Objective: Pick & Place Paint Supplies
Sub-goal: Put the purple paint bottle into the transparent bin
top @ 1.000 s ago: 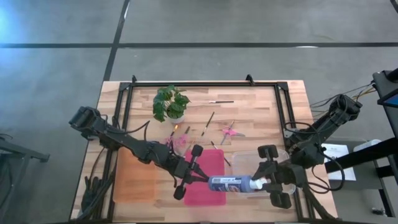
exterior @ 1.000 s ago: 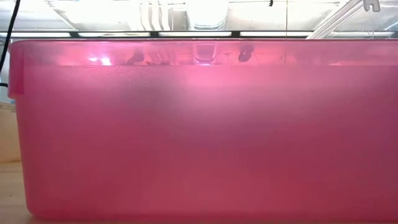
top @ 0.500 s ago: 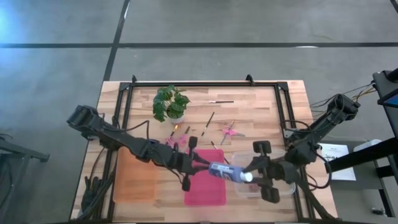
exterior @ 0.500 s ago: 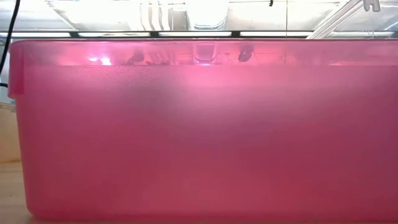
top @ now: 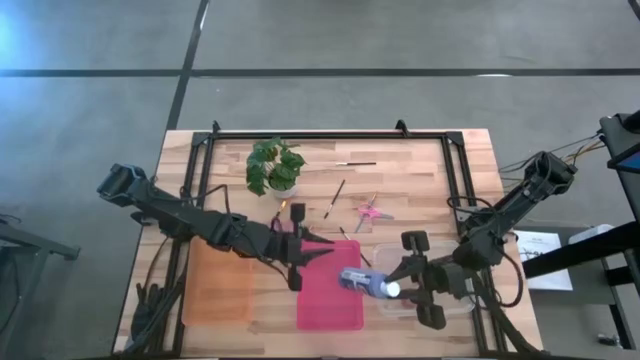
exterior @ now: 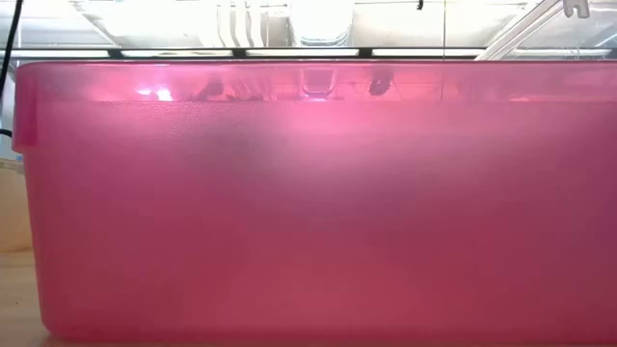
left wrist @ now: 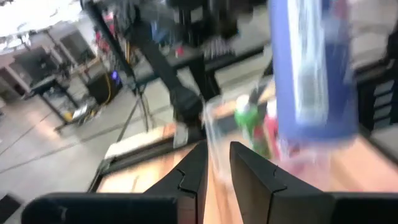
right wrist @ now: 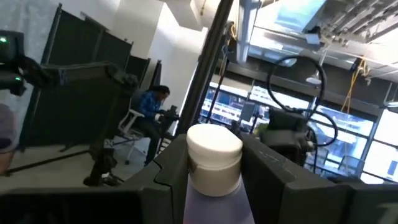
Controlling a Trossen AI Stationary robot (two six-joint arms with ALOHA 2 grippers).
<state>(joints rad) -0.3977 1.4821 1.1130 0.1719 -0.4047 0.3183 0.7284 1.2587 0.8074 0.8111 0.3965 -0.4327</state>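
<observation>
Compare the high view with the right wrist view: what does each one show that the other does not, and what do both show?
Only the high view shows the wooden table, the potted plant, the pink scissors, the pink bin, the clear bin and the left gripper, which is apart from the bottle.

Only the right wrist view shows the room beyond the table, with a seated person, and the bottle's white cap close up between the fingers.

Both show the right gripper shut on the blue-and-white bottle.

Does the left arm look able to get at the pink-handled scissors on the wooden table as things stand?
Probably yes: the left tool holds nothing, and the pink-handled scissors lie in the open on bare wood, just beyond it.
</observation>
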